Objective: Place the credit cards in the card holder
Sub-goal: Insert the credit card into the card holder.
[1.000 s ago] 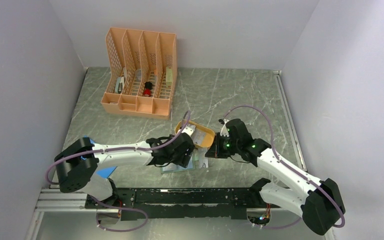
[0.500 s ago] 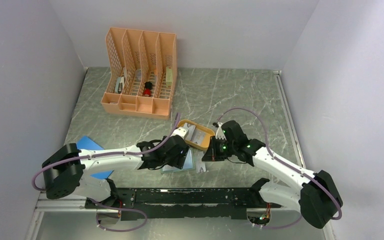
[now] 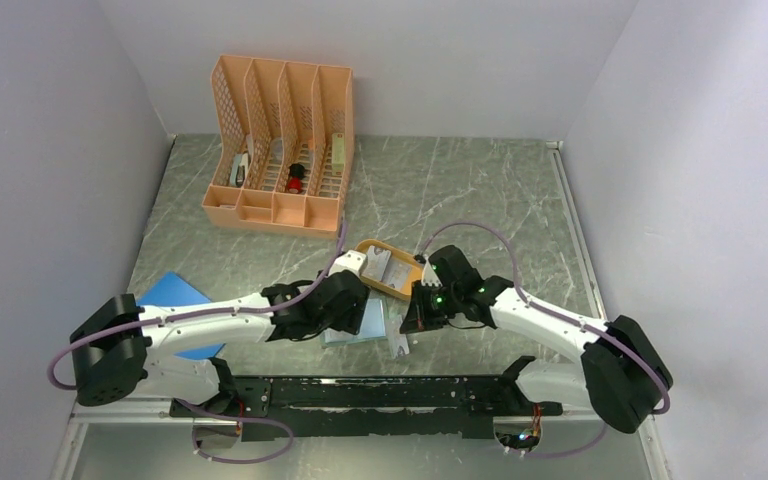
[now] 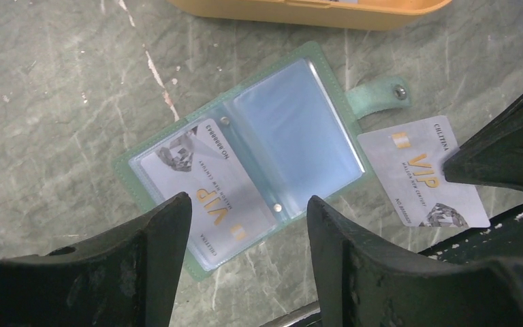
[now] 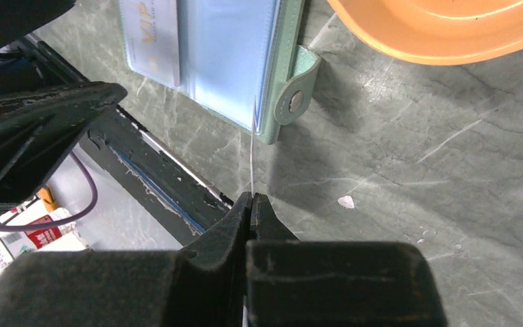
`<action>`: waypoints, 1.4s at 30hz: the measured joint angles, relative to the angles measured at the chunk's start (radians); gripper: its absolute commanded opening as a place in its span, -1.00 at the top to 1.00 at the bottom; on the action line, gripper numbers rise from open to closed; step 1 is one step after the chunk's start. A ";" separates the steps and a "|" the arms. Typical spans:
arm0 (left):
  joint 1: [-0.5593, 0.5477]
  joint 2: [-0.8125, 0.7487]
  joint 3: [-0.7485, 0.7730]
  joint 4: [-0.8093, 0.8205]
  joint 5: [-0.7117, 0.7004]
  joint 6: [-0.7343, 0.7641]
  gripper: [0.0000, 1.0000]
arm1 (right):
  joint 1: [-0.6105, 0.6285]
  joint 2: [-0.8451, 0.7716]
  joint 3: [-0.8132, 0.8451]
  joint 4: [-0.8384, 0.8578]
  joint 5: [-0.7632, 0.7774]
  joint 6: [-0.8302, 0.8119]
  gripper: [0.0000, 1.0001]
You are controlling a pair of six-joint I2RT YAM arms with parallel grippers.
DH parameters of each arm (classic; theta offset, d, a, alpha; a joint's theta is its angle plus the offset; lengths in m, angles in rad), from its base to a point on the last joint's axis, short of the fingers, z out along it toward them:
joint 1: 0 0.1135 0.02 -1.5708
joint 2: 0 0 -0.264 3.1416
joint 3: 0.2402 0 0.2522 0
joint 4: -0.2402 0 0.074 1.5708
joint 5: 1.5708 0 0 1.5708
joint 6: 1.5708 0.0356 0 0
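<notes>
Barely visible, card edge-on in right tool

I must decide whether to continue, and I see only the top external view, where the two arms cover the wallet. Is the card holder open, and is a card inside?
Observer: Yes. In the left wrist view the card holder lies open, and one credit card sits in the pocket on the side away from the snap tab.
Operator: Thank you. Is the right gripper carrying something?
Observer: The right gripper is shut on a second card. That card is beside the holder near the tab, not yet in a pocket.
</notes>
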 measured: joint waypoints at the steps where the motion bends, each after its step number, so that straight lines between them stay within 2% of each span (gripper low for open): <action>1: 0.000 -0.007 -0.005 -0.002 -0.005 -0.005 -0.33 | 0.000 0.008 0.000 0.001 0.000 0.002 1.00; 12: 0.000 -0.012 -0.039 -0.030 -0.022 -0.035 -0.36 | 0.001 0.071 0.000 0.045 -0.027 0.038 1.00; 22: 0.000 -0.006 -0.041 -0.017 -0.010 -0.042 -0.52 | 0.001 0.118 0.000 0.090 -0.060 0.047 1.00; 30: -0.001 0.093 -0.026 0.013 0.017 -0.029 -0.60 | 0.003 0.129 0.000 0.103 -0.050 0.060 1.00; 37: -0.024 0.236 0.086 0.012 0.003 0.012 -0.57 | 0.003 0.057 0.000 0.052 -0.013 0.045 1.00; 42: -0.043 0.288 0.145 0.011 -0.022 0.028 -0.40 | 0.003 0.028 -0.008 0.031 0.007 0.043 1.00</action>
